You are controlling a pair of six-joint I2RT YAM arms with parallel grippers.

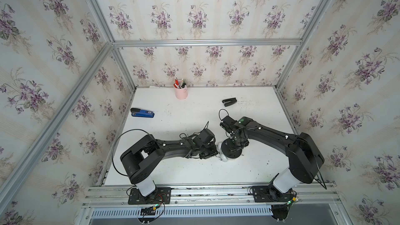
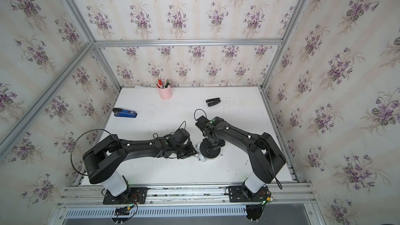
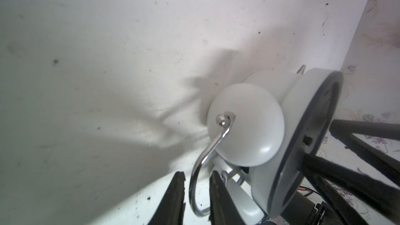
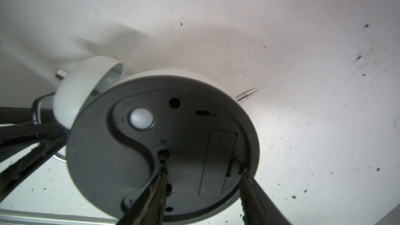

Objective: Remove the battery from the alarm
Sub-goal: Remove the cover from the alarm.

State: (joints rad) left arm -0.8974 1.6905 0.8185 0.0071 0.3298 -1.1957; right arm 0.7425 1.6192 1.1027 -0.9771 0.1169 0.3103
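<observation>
left tool (image 3: 196, 173), narrow, straddled the handle (image 3: 211, 148) of the alarm (image 4: 164, 139); grip unconfirmed. right tool (image 4: 202, 167), wide, spanned the battery cover (image 4: 218, 161). risk: tip slip could tilt the unsecured alarm.

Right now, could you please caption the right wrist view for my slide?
Right gripper open over the black back of the face-down alarm clock, fingertips straddling its battery cover.

- Both top views are evenly bright and sharp, with wide-angle stretch along the frame rails (image 1: 205, 42).
- Both wrist views are dimmer, with a bright patch and soft shadows on the table (image 3: 86, 40).
- The alarm (image 4: 184, 148) shows a dark, slightly blurred back.
</observation>
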